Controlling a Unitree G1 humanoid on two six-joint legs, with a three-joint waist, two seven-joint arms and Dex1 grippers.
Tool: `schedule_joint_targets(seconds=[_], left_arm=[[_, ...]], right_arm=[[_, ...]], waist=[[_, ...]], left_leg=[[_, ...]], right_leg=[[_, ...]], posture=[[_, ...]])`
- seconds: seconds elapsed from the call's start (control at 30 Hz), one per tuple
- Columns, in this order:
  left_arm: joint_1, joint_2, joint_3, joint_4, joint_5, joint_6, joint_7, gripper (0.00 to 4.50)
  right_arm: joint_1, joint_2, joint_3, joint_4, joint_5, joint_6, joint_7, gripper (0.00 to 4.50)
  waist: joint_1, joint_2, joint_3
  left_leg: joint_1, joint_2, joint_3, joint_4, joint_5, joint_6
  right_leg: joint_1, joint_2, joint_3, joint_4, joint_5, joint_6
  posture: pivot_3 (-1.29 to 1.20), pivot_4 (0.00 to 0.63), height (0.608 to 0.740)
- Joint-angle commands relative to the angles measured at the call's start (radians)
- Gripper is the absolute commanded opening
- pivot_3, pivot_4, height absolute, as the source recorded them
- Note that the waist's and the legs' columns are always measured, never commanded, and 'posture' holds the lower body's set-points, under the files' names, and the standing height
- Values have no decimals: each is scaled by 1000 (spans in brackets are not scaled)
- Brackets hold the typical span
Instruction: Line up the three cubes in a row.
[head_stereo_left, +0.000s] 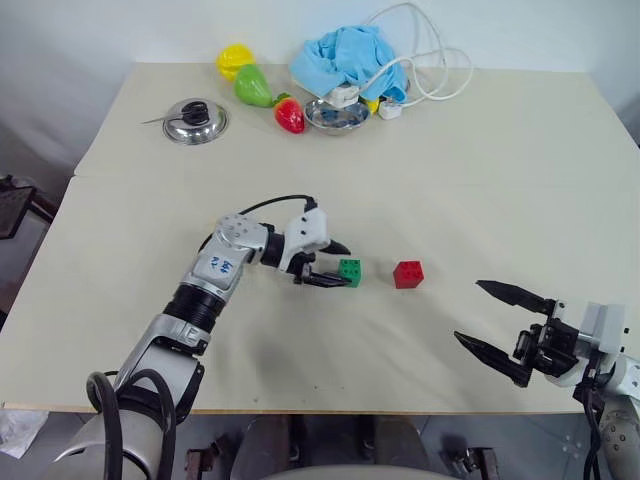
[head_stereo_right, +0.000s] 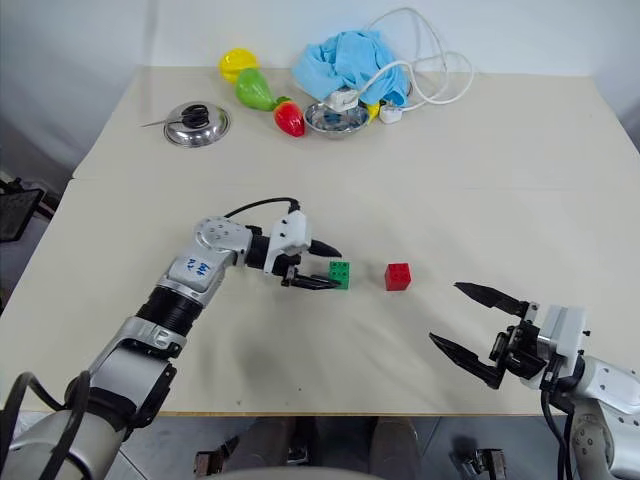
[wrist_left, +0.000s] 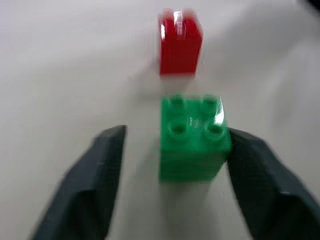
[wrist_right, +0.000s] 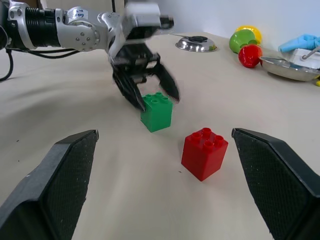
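Green cube (head_stereo_left: 350, 272), red cube (head_stereo_left: 408, 274) on beige table (head_stereo_left: 480, 170).

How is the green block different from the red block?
The green studded plastic cube sits between the left gripper's open fingers; the red studded plastic cube stands alone, untouched. Green lies nearer the left arm, red nearer the right gripper. Both stand upright on the table, similar in size.

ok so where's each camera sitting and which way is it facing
Left and right eye: on the head, looking down over the table; both arms show.
Left wrist: along the left claw, open around the green cube, red cube beyond.
Right wrist: along the open right claw, facing both cubes and the left claw.
All views share the two cubes.
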Motion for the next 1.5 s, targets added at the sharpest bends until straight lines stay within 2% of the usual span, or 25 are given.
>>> schedule_joint_targets(seconds=[0.03, 0.17, 0.27, 0.37, 0.47, 0.6, 0.7, 0.9, 1.1, 1.2, 1.4, 1.5], left_arm=[[60, 77, 107, -102, -113, -59, -106, 4372], [175, 176, 247, -197, -216, -97, -153, 4372], [319, 255, 419, -230, -252, -113, -63, 4443], [490, 286, 564, -286, -262, -111, 53, 4443], [701, 250, 729, -342, -277, -123, 195, 4443], [904, 178, 831, -365, -281, -160, 286, 4443], [994, 111, 883, -401, -302, -161, 369, 4443], [1059, 47, 816, -568, -301, -115, 454, 4443], [913, 27, 654, -779, -229, 183, 768, 4443], [801, 5, 581, -793, -151, 310, 930, 4443], [634, -79, 475, -739, -69, 458, 1108, 4443], [565, -88, 423, -662, -40, 452, 1094, 4443]], right_arm=[[-41, 6, 19, -10, 26, 9, 5, 4500], [-114, 7, 72, -22, 55, 75, -8, 4500], [-183, 11, 119, -35, 91, 144, -14, 4500], [-236, 31, 153, -35, 90, 157, -14, 4500], [-298, 63, 193, -24, 65, 149, -22, 4500], [-353, 92, 230, -8, 27, 125, -31, 4500], [-377, 97, 233, -2, 25, 126, -27, 4500], [-383, 74, 214, 35, 20, 117, 8, 4500], [-354, 34, 181, 74, 11, 107, 38, 4500], [-343, 28, 178, 66, 17, 116, 44, 4500], [-323, 41, 182, 26, 27, 138, 27, 4500], [-311, 47, 188, 4, 26, 143, 13, 4500]], waist=[[-4, 0, 0], [-17, 0, 0], [-18, 0, 0], [-23, 0, 0], [-18, 0, 0], [-13, 0, 0], [-10, -1, -1], [-9, -2, -1], [-9, -2, -1], [-12, -2, -1], [-14, -2, -1], [-11, -2, -1]], left_leg=[[0, 0, 0, 0, 0, 0], [1, 1, 0, 0, 0, -1], [1, 2, -1, 1, 0, -1], [1, 2, -1, 0, 0, -2], [1, 2, -2, -1, 0, -2], [1, -1, -3, -1, -1, -1], [0, -3, -4, -1, -1, 0], [1, -3, -4, -1, -2, 0], [1, -4, -4, -1, -2, 0], [1, -4, -3, -1, -1, 0], [1, -4, -2, -1, -1, 0], [1, -4, -2, -1, -1, 0]], right_leg=[[0, 0, 0, 0, 0, 0], [0, 1, 0, 1, 0, 0], [0, 1, 1, 2, 0, -1], [0, 0, 1, 1, 0, -1], [0, -1, 0, 1, 0, -1], [1, -6, -2, 1, 0, -1], [1, -8, -4, 1, 0, -1], [1, -9, -4, 1, 0, -1], [1, -8, -4, 2, 0, -1], [1, -7, -4, 2, 0, -1], [1, -6, -3, 3, 0, -1], [1, -6, -3, 3, 0, -1]], posture=[[0, 150, 740], [0, 150, 740], [0, 150, 740], [0, 150, 740], [0, 150, 740], [0, 150, 740], [0, 150, 740], [0, 150, 740], [0, 150, 740], [0, 150, 740], [0, 150, 740], [0, 150, 740]])
